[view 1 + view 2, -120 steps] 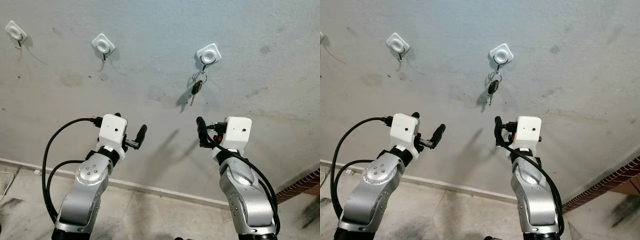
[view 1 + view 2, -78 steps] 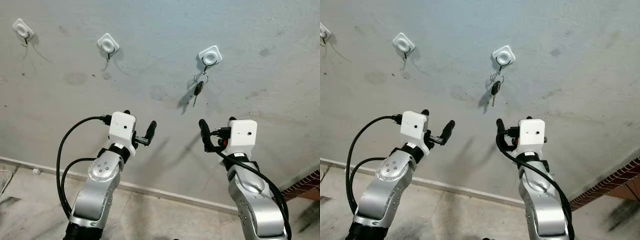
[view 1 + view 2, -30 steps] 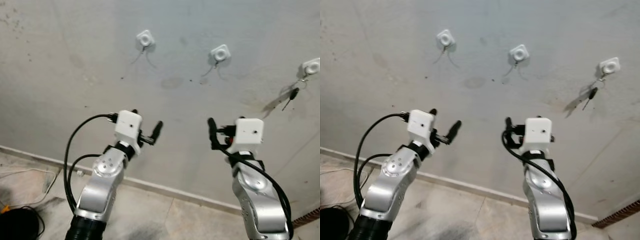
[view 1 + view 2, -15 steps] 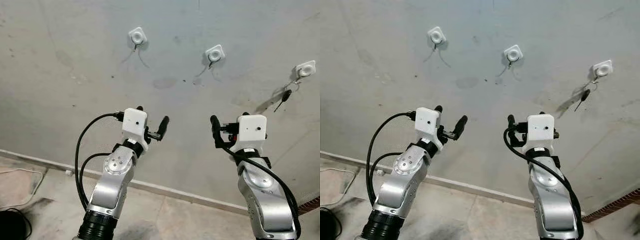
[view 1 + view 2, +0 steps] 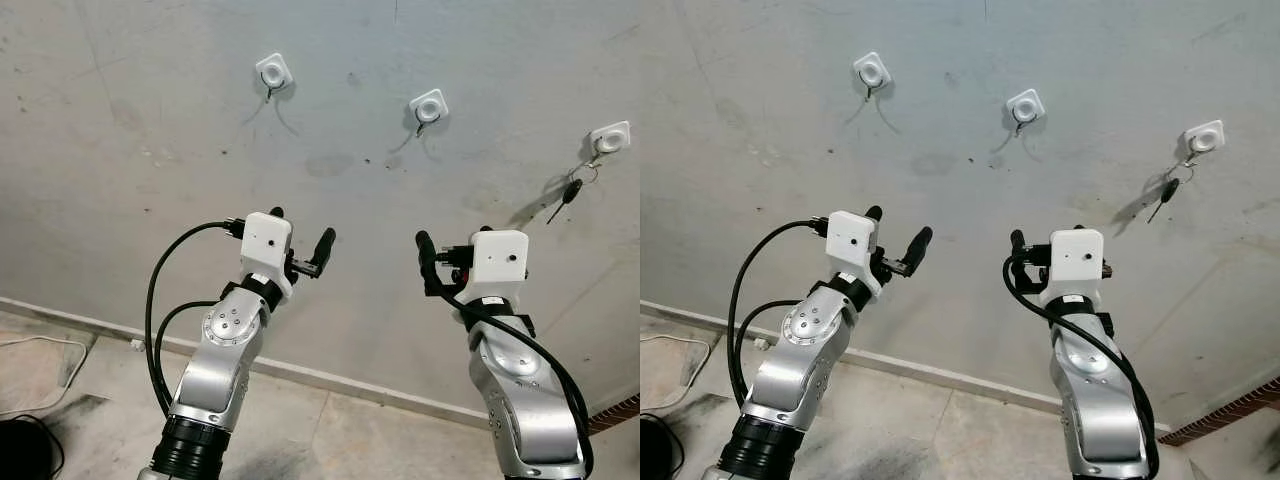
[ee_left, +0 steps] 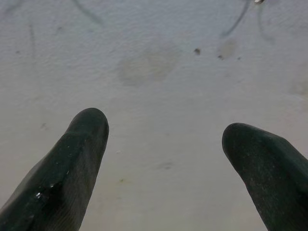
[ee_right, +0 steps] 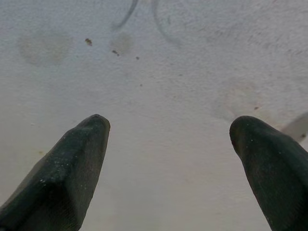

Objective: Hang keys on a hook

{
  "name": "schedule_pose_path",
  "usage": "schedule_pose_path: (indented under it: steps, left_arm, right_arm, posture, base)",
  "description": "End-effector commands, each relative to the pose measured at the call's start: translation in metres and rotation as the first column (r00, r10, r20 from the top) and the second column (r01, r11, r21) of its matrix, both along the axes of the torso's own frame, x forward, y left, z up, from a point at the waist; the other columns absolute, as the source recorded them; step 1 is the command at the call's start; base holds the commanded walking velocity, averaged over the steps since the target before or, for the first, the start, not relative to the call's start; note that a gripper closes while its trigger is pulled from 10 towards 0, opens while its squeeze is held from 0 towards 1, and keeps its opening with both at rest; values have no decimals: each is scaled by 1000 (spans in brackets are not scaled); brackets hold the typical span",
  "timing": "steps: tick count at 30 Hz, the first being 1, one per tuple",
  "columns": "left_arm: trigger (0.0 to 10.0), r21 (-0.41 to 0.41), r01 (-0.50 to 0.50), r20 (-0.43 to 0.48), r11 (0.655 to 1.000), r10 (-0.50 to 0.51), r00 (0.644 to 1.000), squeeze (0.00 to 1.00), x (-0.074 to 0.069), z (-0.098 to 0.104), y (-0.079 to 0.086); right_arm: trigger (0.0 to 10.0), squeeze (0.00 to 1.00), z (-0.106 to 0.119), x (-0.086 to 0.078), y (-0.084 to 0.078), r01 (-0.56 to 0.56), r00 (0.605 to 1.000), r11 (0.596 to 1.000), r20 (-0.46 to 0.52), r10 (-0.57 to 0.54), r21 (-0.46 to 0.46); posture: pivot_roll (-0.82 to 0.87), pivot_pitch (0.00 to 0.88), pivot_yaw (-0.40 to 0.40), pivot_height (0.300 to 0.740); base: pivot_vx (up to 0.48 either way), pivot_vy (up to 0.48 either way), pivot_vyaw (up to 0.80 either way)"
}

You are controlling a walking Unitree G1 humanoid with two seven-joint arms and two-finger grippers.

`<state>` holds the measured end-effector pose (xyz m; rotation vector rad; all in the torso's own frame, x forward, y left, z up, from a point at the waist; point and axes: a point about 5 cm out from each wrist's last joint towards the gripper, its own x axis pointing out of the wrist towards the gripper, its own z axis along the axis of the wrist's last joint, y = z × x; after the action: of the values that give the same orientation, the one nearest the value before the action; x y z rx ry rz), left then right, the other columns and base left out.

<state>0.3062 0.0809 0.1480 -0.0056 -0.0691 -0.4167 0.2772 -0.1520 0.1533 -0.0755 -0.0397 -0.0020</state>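
Note:
Three white hook plates are stuck on the grey wall. A key bunch (image 5: pixel 570 192) with a black-headed key hangs from the rightmost hook (image 5: pixel 610 138). The middle hook (image 5: pixel 430 105) and the left hook (image 5: pixel 272 72) carry nothing. My left gripper (image 5: pixel 300 238) is raised before the wall, below and between the left and middle hooks. It is open, and in the left wrist view its fingertips (image 6: pixel 86 130) frame bare wall. My right gripper (image 5: pixel 453 248) is held up below the middle hook, left of and below the keys. It is open and holds nothing, its fingertips (image 7: pixel 91 134) wide apart.
A pale skirting strip (image 5: pixel 330 380) runs along the wall's foot above a concrete floor (image 5: pixel 300 440). A thin white cable (image 5: pixel 40 345) and a black round object (image 5: pixel 15 445) lie at the lower left. A brick edge (image 5: pixel 615 410) shows at the lower right.
The view has swung left over the last seconds, so the hook with the keys now sits at the far right. Both arms keep the same raised pose, grippers open.

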Motion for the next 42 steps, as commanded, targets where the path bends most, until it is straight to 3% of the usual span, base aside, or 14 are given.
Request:
schedule_pose_path:
  steps: [1,42]
  left_arm:
    - [10000,-2,-9,10,1000,9,1000,0,-1,4,2]
    - [10000,7,-7,1,1000,7,1000,0,-2,6,2]
  right_arm:
    - [10000,0,-2,0,-2,10,1000,1000,-4,-10,2]
    - [10000,0,-1,4,-4,31,1000,999,4,-31,15]
  posture:
    - [13,13,-90,740]
    - [12,23,-73,740]
  base:
    - [0,0,0]
    - [-275,0,0]
